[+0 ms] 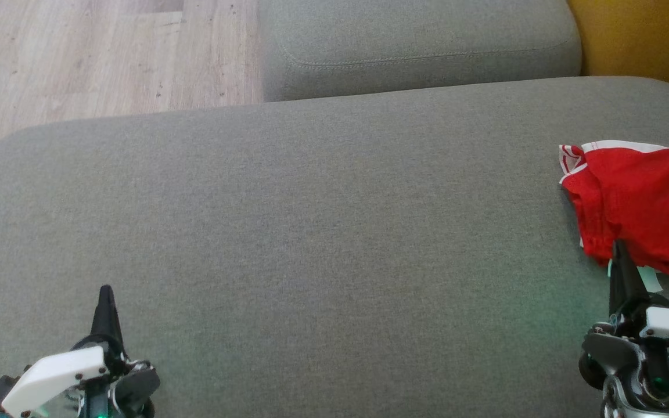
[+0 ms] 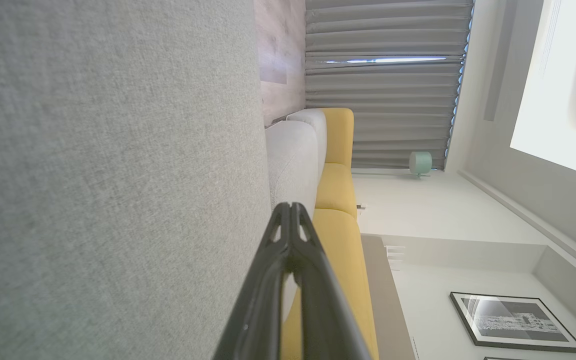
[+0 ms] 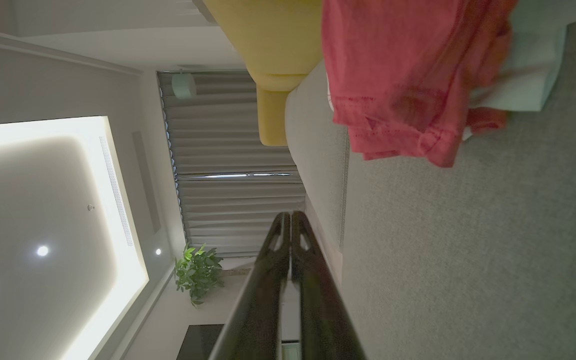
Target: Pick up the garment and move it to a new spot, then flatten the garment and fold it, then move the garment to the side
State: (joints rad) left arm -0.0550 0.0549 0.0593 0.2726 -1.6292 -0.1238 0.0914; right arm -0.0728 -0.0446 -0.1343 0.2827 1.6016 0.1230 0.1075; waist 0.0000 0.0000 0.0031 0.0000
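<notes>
A crumpled red garment (image 1: 639, 206) with white trim lies on the grey sofa seat (image 1: 323, 232) at the right edge of the head view. In the right wrist view the garment (image 3: 403, 75) hangs across the top, ahead of the fingertips. My right gripper (image 1: 619, 247) is shut, its tip at the garment's near edge, with nothing held. My left gripper (image 1: 105, 290) is shut and empty over bare cushion at the lower left. Both wrist views show the fingers pressed together: left gripper (image 2: 289, 206), right gripper (image 3: 288, 215).
A second grey cushion (image 1: 416, 46) sits behind the seat, with wooden floor (image 1: 108, 52) to the left and a yellow sofa part (image 1: 642, 35) at the top right. A pale tag (image 1: 651, 281) pokes out beside the right fingers.
</notes>
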